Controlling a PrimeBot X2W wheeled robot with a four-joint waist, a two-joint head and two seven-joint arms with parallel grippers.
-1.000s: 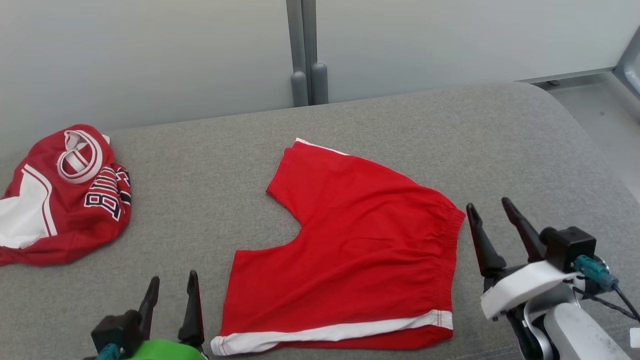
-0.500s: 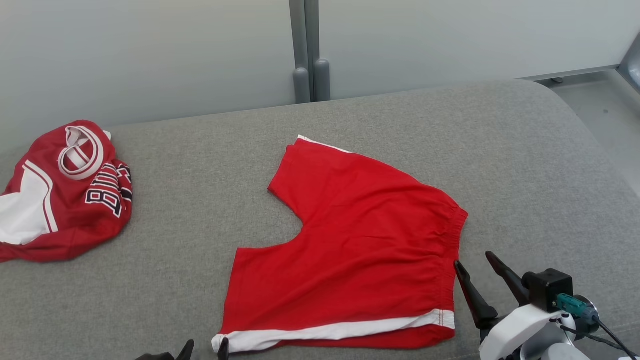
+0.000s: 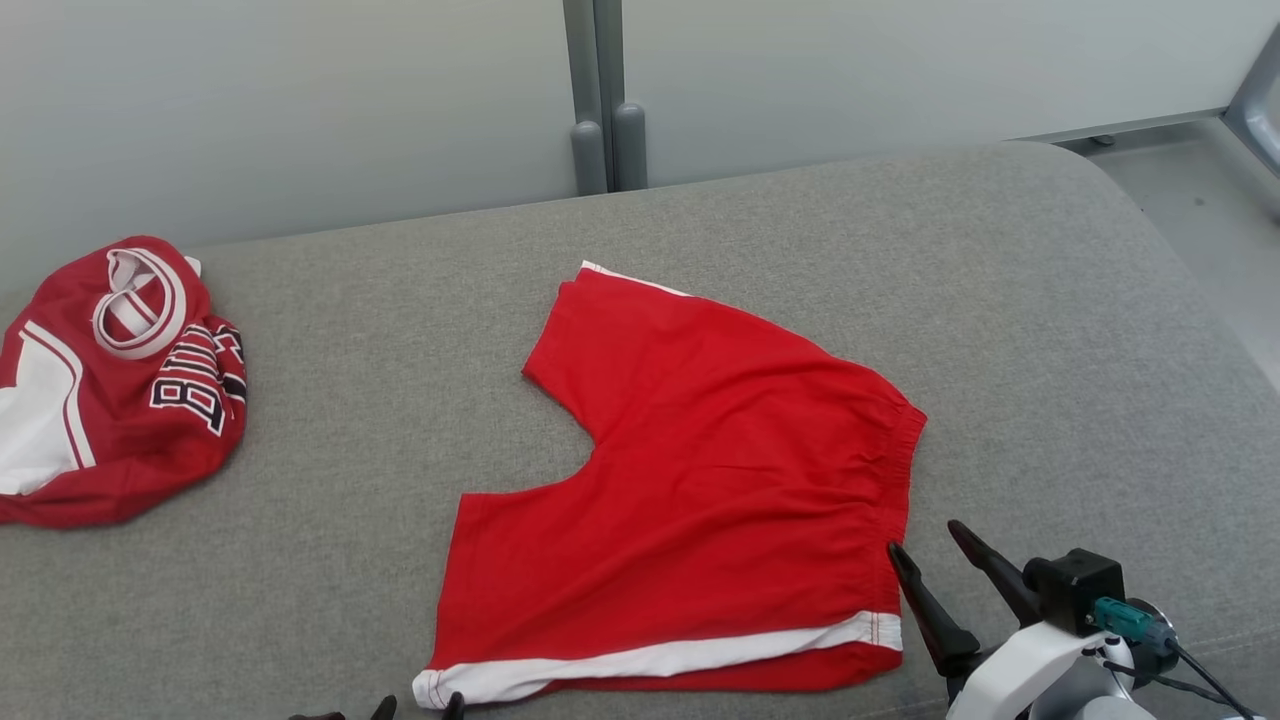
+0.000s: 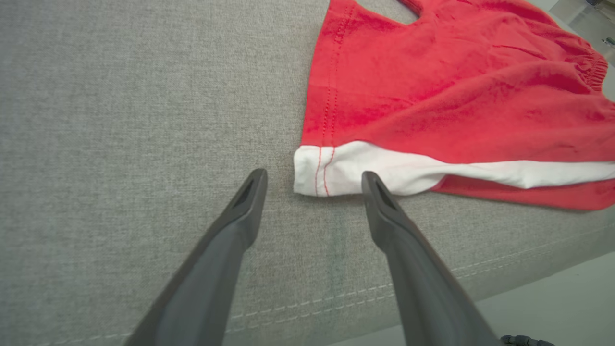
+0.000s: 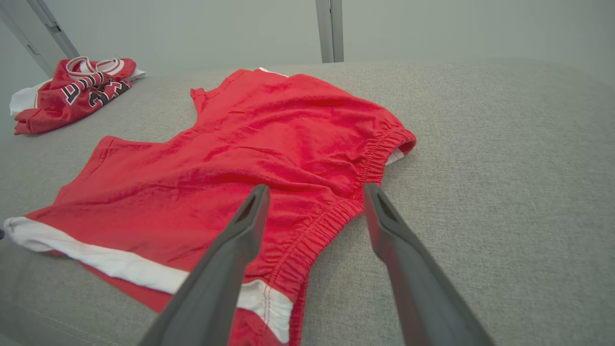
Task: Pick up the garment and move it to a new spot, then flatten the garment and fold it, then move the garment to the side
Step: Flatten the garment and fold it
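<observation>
The left tool (image 4: 313,177) gapes empty before the red shorts' (image 4: 456,96) white hem (image 4: 317,168); the right tool (image 5: 315,189), equally wide and empty, faces their waistband (image 5: 384,149).

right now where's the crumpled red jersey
The crumpled red jersey lies at the far left of the head view on the grey cushion, apart from the red shorts at centre.

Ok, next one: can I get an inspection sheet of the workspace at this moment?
Surface: grey cushion, seam along near edge.
Job's things: red shorts spread flat, white stripe nearest the robot.
Clutter: crumpled red jersey at far left.
Grippers: left gripper open at the shorts' white hem corner; right gripper open beside the waistband; neither holds anything.
Cables: black cable at the right wrist.
Surroundings: pale wall, grey post, floor at right.
</observation>
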